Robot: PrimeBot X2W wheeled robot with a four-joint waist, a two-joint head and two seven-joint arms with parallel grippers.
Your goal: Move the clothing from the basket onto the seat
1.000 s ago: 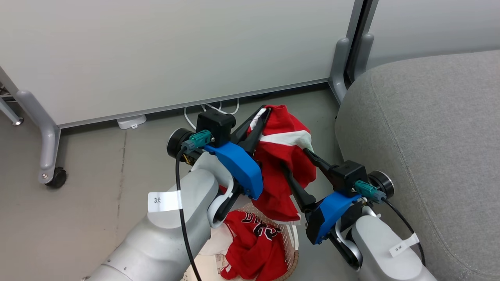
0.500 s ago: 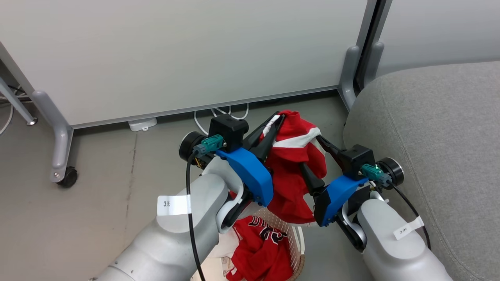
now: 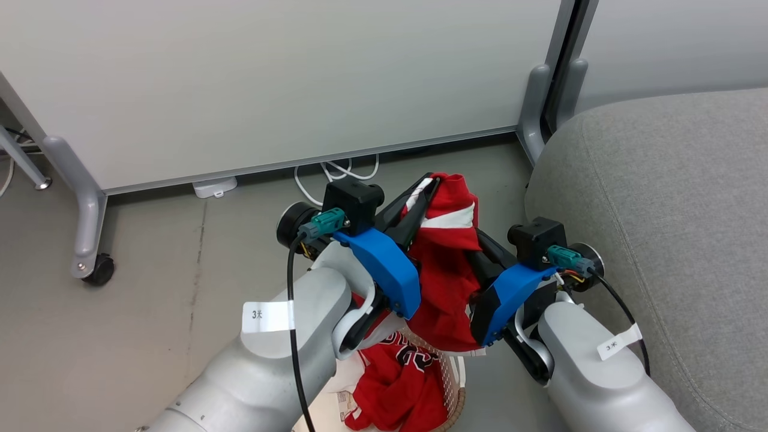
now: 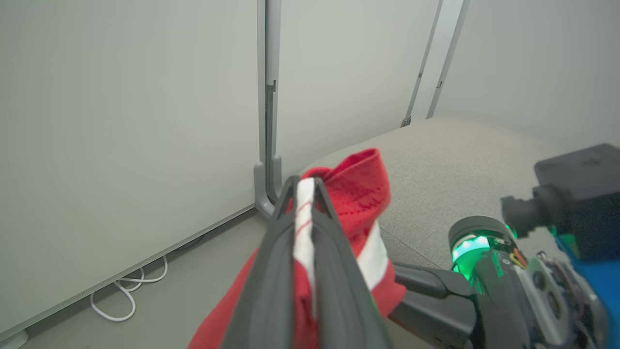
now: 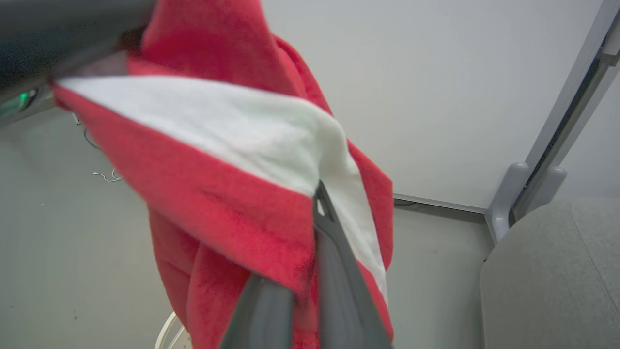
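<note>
Both jaws pinch garment (image 3: 447, 270) over basket (image 3: 454, 384), nr seat (image 3: 660, 210) edge

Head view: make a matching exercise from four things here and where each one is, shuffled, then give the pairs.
1 striped red garment
2 lettered jersey
3 basket
4 seat

A lying in the basket
B at the view's bottom edge
C clamped by left gripper and right gripper
D on the right, beside the partition

Pairs: 1-C, 2-A, 3-B, 4-D
</note>
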